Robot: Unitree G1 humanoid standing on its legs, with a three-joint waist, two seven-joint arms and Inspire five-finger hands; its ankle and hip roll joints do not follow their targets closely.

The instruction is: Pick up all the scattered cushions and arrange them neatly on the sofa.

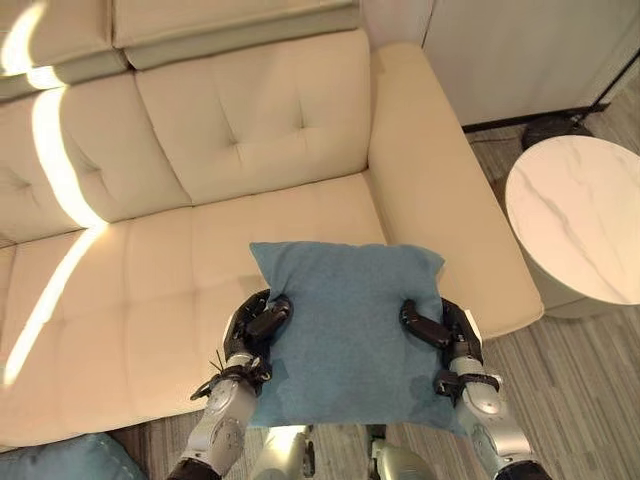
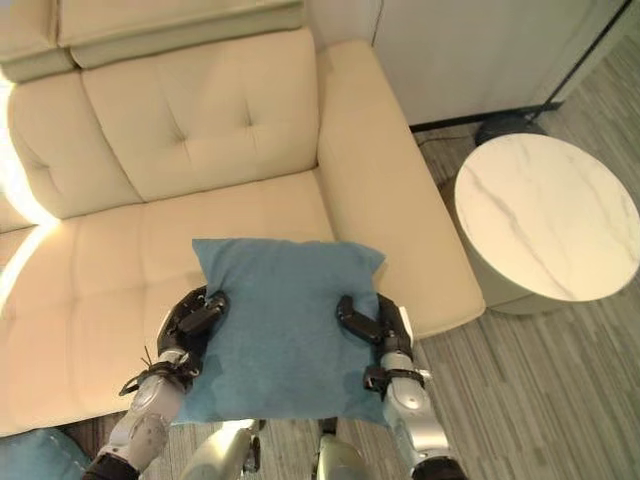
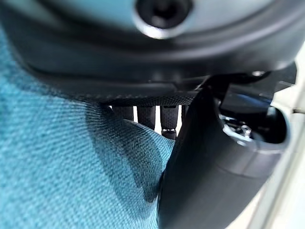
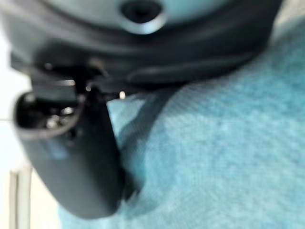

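I hold a blue square cushion [image 1: 350, 325] flat between both hands, above the front edge of the cream sofa's seat [image 1: 150, 290]. My left hand [image 1: 255, 325] grips its left edge, thumb on top and fingers underneath. My right hand [image 1: 445, 330] clamps the right edge the same way. In the left wrist view the cushion's weave [image 3: 71, 167] lies against the thumb [image 3: 200, 181], with fingers [image 3: 147, 114] curled behind the cloth. In the right wrist view the thumb [image 4: 81, 157] presses into the cushion [image 4: 224, 157]. A second blue cushion [image 1: 60, 462] lies on the floor at the lower left.
The sofa's backrest [image 1: 250, 130] and right armrest [image 1: 430, 170] stand beyond the held cushion. A round white marble side table [image 1: 580, 215] stands on the striped floor to the right of the armrest. A white wall [image 1: 520, 50] is at the back right.
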